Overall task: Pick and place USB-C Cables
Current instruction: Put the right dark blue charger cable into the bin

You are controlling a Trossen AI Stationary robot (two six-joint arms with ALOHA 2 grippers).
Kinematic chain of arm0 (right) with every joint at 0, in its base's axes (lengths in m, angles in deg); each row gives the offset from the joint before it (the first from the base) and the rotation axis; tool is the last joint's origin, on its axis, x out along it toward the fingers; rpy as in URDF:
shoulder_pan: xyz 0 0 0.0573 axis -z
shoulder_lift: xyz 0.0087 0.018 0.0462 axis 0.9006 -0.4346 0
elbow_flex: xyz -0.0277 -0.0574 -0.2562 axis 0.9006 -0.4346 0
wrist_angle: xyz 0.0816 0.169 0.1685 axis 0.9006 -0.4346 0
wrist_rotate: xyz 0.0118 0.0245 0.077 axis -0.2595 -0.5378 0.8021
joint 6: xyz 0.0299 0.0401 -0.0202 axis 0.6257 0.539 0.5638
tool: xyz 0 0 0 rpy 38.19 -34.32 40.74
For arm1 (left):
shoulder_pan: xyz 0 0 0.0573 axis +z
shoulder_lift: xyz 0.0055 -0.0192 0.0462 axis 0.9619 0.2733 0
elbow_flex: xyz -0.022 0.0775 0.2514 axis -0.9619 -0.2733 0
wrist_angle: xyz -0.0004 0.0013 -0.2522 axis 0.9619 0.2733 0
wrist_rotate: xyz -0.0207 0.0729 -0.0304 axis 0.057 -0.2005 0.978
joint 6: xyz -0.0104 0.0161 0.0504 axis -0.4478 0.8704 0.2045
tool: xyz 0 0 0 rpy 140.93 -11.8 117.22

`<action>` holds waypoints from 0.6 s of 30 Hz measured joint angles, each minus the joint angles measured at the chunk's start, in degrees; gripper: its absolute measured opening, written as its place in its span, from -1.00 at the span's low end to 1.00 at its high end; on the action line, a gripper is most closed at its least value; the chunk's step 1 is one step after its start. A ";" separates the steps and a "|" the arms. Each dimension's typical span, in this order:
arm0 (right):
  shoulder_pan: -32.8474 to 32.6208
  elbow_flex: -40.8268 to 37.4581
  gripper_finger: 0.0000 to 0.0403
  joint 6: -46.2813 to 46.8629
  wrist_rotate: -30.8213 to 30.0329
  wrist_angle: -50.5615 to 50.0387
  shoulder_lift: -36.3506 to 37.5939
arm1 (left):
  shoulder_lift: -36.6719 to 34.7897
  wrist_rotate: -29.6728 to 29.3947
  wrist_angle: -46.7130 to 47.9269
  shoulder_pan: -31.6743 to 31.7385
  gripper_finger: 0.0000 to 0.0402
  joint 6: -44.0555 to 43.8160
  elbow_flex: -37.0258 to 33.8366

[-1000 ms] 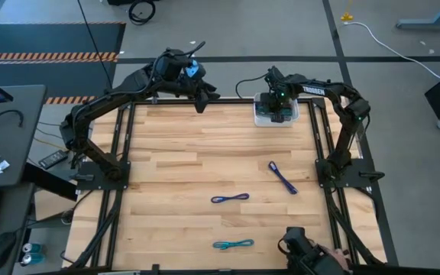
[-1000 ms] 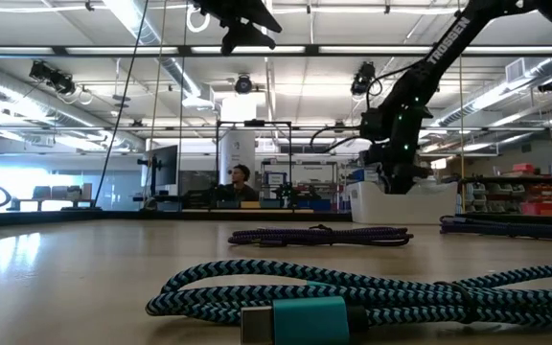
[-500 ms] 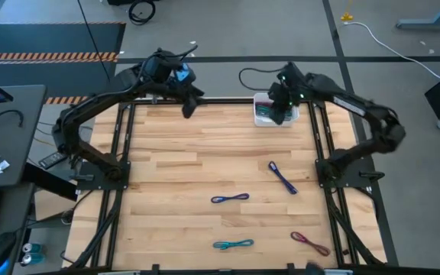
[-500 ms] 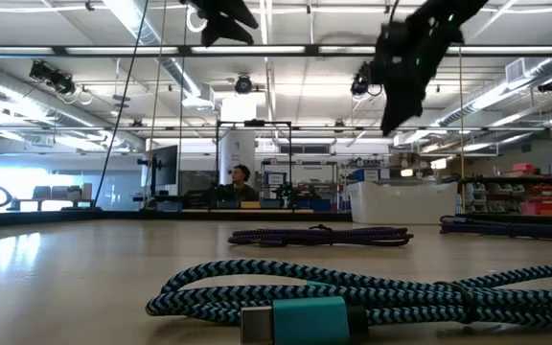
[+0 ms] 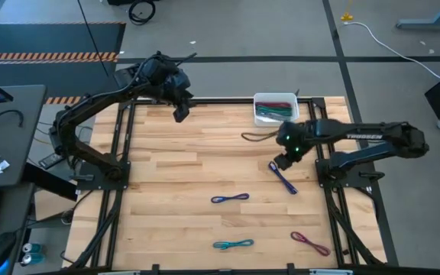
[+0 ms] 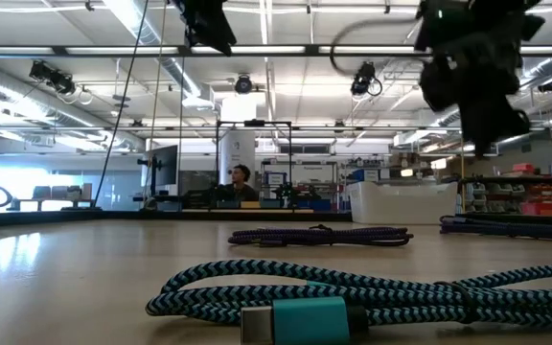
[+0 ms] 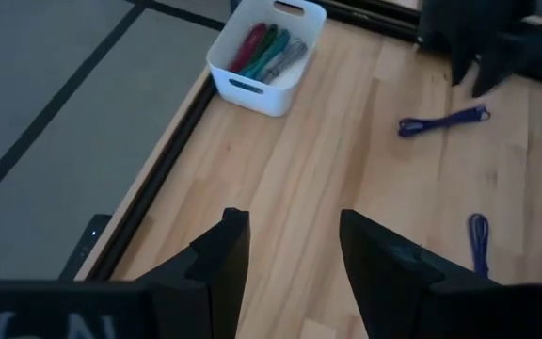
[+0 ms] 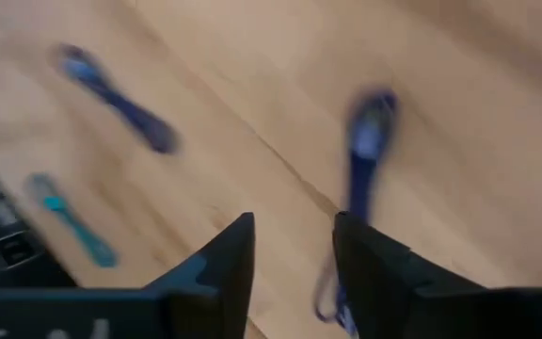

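Observation:
A white bin (image 5: 275, 109) at the table's far edge holds maroon, green and grey cables (image 7: 269, 49). Four cables lie flat on the wood: a blue one (image 5: 284, 179) at the right, a purple one (image 5: 230, 198) in the middle, a teal one (image 5: 233, 244) near the front and a maroon one (image 5: 310, 243) at the near right. My right gripper (image 5: 281, 162) hangs open over the blue cable's far end (image 8: 365, 141), above the table (image 6: 477, 105). My left gripper (image 5: 180, 113) is open and empty, high over the far left (image 7: 294, 254).
Black frame rails (image 5: 327, 176) run along the table's left and right sides. The teal cable lies close to the low camera (image 6: 353, 297), with the purple one (image 6: 319, 235) behind it. A person (image 6: 241, 182) sits far off in the room behind the table.
My right gripper has left the bin at the far edge, swung toward the near edge and come up over the blue cable. My left gripper has drifted toward the table's left edge. A maroon cable now lies at the near right, where a person's hand was.

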 joint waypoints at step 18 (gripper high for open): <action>-14.32 -6.98 -0.12 1.89 -11.57 13.74 -21.32 | 0.01 2.42 5.04 -0.37 -0.14 0.70 -0.01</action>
